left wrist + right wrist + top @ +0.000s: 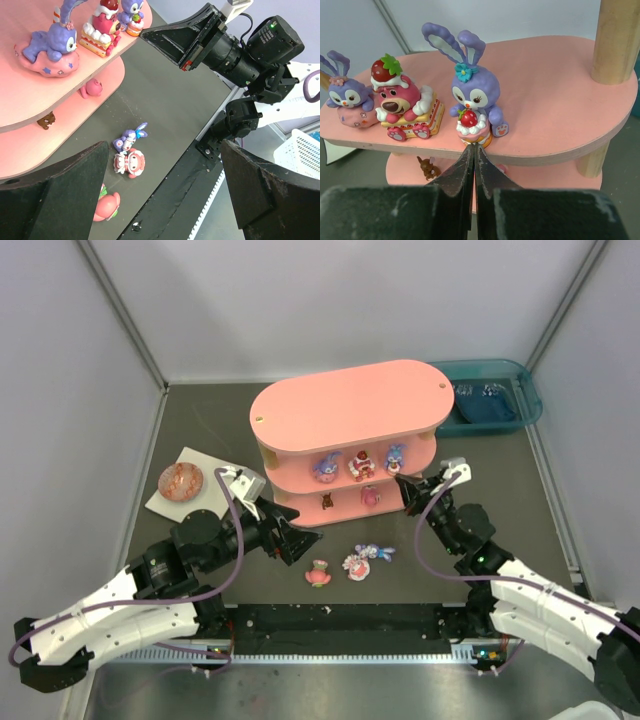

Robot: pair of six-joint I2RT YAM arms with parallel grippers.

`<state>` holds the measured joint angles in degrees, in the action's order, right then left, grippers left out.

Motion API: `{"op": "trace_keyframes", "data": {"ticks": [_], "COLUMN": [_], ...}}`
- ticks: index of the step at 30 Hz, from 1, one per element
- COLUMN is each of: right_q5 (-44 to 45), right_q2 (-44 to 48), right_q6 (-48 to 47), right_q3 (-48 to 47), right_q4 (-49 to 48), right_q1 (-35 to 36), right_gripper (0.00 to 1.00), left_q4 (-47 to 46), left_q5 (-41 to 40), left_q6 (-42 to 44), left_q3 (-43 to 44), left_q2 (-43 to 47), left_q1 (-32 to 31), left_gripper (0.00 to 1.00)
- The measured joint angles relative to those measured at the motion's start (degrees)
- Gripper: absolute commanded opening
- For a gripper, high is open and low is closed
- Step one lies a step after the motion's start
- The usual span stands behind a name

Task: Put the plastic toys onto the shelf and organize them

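Pressed shut, the right gripper [474, 150] points at the purple bunny [472, 107] on the shelf [555, 90], the left gripper [162, 165] gapes empty; five toys [361, 468] look shelved, three loose toys [355, 564] lie on the table [210, 420].

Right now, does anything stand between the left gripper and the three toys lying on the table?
Nothing visible does. Only bare table lies between the left gripper, jaws open, and the pink toy, the pink-and-white toy and the purple bunny toy.

The shelf [350, 405] is pink, the bunny [472, 100] purple, the bin [490, 365] teal.
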<state>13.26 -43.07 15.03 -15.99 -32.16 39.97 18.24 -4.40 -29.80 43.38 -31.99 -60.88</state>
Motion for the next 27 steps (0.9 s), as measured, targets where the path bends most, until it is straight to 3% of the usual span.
{"op": "trace_keyframes", "data": {"ticks": [27], "right_q5": [0.9], "right_q2": [-0.6], "right_q6": [-1.0], "right_q3": [0.0], "right_q4": [-1.3], "right_q1": [0.0], "right_gripper": [0.00], "left_q4": [0.0], "left_q5": [0.0], "left_q6": [0.6], "left_q3": [0.0], "left_q2": [0.0], "left_q1": [0.2], "left_gripper": [0.99]}}
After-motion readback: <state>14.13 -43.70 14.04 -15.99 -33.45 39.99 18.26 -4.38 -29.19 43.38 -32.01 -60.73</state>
